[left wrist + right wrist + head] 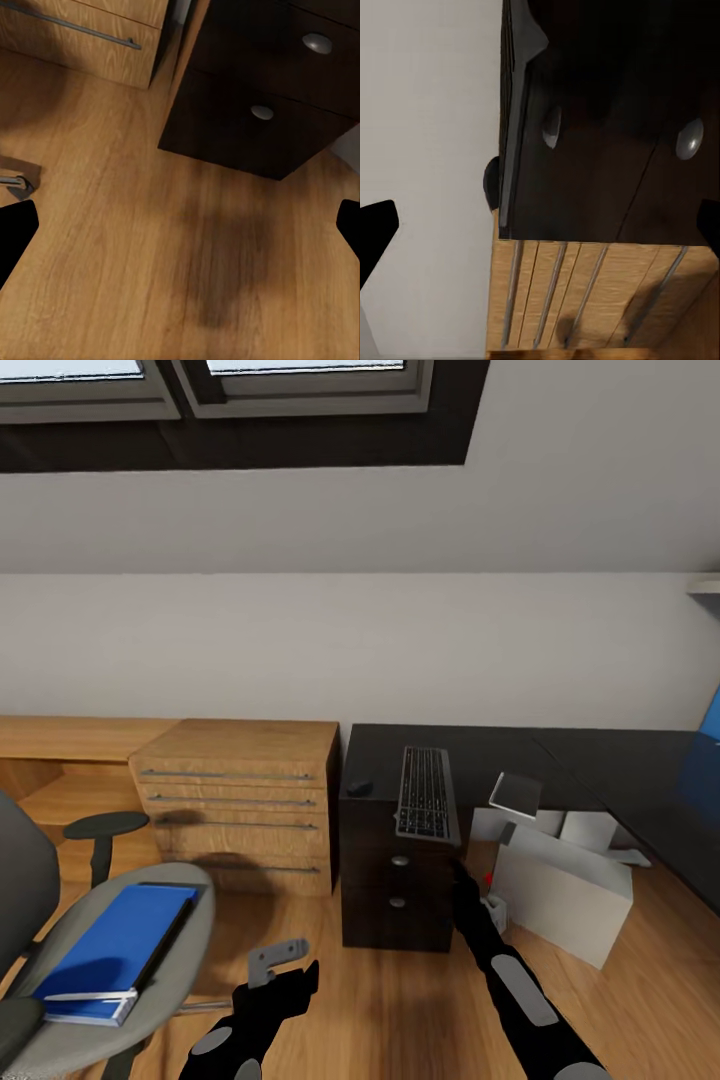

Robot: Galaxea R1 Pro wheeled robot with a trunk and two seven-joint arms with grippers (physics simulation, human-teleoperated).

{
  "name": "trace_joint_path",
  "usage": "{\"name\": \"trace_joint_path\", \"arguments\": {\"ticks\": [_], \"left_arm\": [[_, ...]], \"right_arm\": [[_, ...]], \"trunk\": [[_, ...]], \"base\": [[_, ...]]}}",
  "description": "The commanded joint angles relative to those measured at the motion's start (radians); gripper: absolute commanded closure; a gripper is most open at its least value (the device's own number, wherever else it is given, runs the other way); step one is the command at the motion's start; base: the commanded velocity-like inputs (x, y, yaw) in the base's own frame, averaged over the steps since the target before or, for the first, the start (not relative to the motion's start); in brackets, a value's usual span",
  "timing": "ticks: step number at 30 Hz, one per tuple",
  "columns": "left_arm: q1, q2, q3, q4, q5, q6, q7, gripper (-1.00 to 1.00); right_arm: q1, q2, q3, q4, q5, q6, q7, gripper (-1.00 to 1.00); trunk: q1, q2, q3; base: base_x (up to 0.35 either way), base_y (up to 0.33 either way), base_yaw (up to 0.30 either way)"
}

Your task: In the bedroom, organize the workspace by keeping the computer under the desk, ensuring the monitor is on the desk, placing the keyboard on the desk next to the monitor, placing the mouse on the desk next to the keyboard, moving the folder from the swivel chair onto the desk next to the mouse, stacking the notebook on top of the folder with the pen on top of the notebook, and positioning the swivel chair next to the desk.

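Observation:
A dark keyboard (427, 792) lies on the black desk (600, 760), with a small dark mouse (359, 787) to its left. The white computer (560, 890) sits on the floor under the desk. At left, the grey swivel chair (150, 980) carries a flat blue folder-like stack (115, 950); I cannot tell its layers apart. A blue patch (712, 715) at the right edge may be the monitor. My right gripper (463, 877) is open in front of the desk's drawers, just below the keyboard (514, 112) and mouse (491, 184). My left gripper (295, 985) hangs open over bare floor.
A wooden chest of drawers (240, 800) stands against the desk's drawer unit (395, 880) on its left. A grey chair-base leg (275, 955) lies just beside my left gripper. Wood floor (150, 262) stretches between chair and desk. A white wall runs behind.

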Motion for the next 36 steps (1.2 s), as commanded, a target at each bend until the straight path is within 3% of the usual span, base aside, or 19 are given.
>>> {"name": "trace_joint_path", "arguments": {"ticks": [1, 4, 13, 24, 36], "left_arm": [[0.000, 0.000, -0.001, -0.002, 0.011, 0.002, 0.009, -1.00], [0.000, 0.000, -0.001, -0.001, 0.011, 0.003, 0.009, -1.00], [0.000, 0.001, 0.006, 0.005, 0.009, 0.003, 0.009, -1.00], [0.000, 0.002, 0.012, 0.030, 0.008, -0.001, 0.006, -1.00], [0.000, 0.002, 0.007, 0.048, 0.007, -0.002, 0.005, -1.00]], "right_arm": [[-0.001, 0.011, -0.001, 0.000, -0.011, 0.003, 0.004, -1.00], [-0.001, 0.024, -0.004, 0.000, -0.012, 0.003, 0.004, -1.00], [-0.001, 0.029, 0.000, 0.000, -0.012, 0.002, 0.004, -1.00], [0.000, 0.031, -0.006, -0.001, -0.011, -0.003, 0.006, -1.00], [-0.001, 0.030, -0.006, -0.002, -0.008, -0.011, 0.007, -1.00]], "trunk": [[0.004, -0.008, -0.004], [0.015, -0.029, -0.013], [0.050, -0.092, -0.042], [0.050, -0.092, -0.042], [0.050, -0.092, -0.042]], "base": [[0.000, 0.000, 0.000], [0.000, 0.000, 0.000], [0.000, 0.000, 0.000], [0.010, 0.000, 0.000], [0.182, 0.000, 0.000]]}}
